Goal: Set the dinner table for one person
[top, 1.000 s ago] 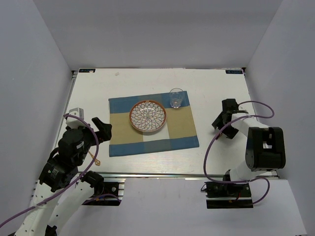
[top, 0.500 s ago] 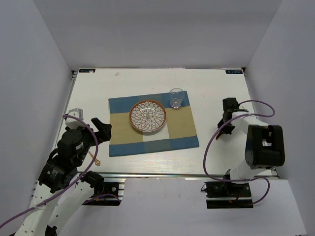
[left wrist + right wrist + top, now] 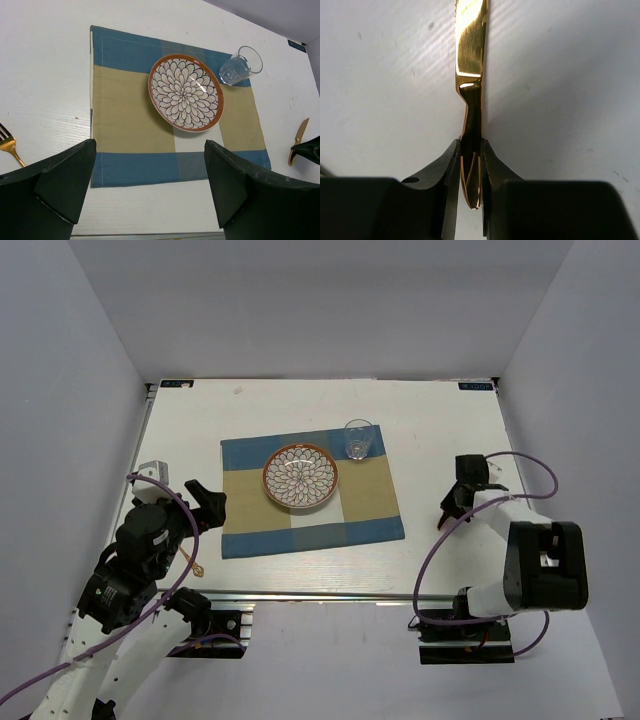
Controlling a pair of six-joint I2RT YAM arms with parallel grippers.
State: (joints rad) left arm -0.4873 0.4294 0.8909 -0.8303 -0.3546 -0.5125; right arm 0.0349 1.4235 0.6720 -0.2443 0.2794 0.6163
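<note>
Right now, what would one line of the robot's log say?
right gripper: shut on gold knife | left gripper: open, empty | plate, glass: on placemat | fork: on dinner table, ungrasped

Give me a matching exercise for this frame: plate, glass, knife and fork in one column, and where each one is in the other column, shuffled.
Things:
1. plate
2. glass
3. gold knife
4. gold fork

Places:
A. held between the fingers of the right gripper
B. on the bare dinner table, left of the placemat
C. middle of the placemat
D. far right corner of the placemat

Pairs: 1-C, 2-D, 3-A, 4-B
</note>
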